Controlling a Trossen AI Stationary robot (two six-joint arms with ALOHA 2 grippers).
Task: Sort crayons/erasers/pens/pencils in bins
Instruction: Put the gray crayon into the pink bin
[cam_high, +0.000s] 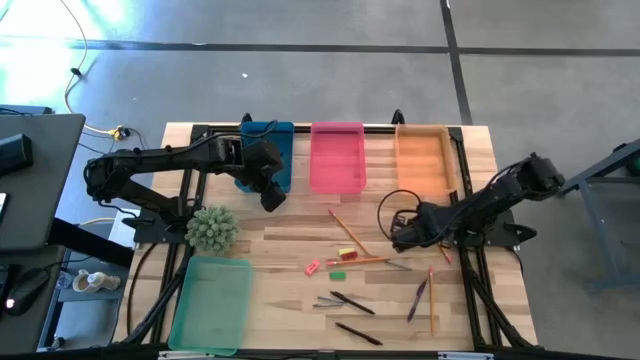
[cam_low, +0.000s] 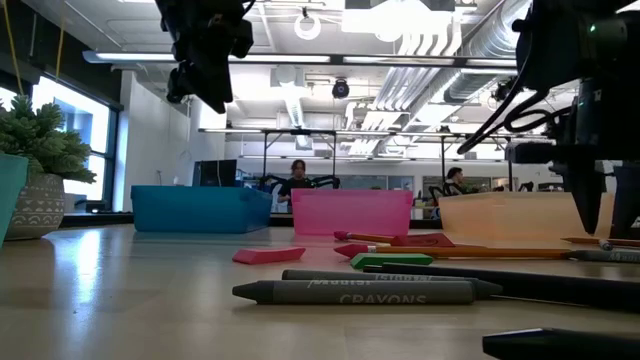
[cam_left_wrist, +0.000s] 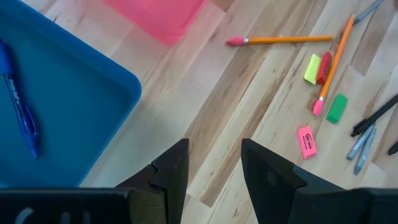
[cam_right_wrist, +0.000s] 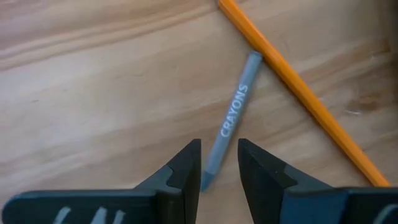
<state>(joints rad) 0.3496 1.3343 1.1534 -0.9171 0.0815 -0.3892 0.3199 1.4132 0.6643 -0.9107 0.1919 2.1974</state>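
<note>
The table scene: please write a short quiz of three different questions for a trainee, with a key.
1. True or false: a blue pen already lies in the blue bin.
2. Which thing lies just ahead of the right gripper? A pink eraser, B grey crayon, C black pen.
3. Fill in: the potted plant stands beside the ___ bin.

Key: 1 true; 2 B; 3 green.

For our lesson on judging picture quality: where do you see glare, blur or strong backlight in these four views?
High view: bright glare washes out the floor at the top left corner. Low view: the nearest grey crayon is sharp, the blue bin behind is softer, and ceiling lights and the window backlight the left gripper into a silhouette. Left wrist view: even light, slight softness. Right wrist view: the crayon's lettering reads clearly.
</note>
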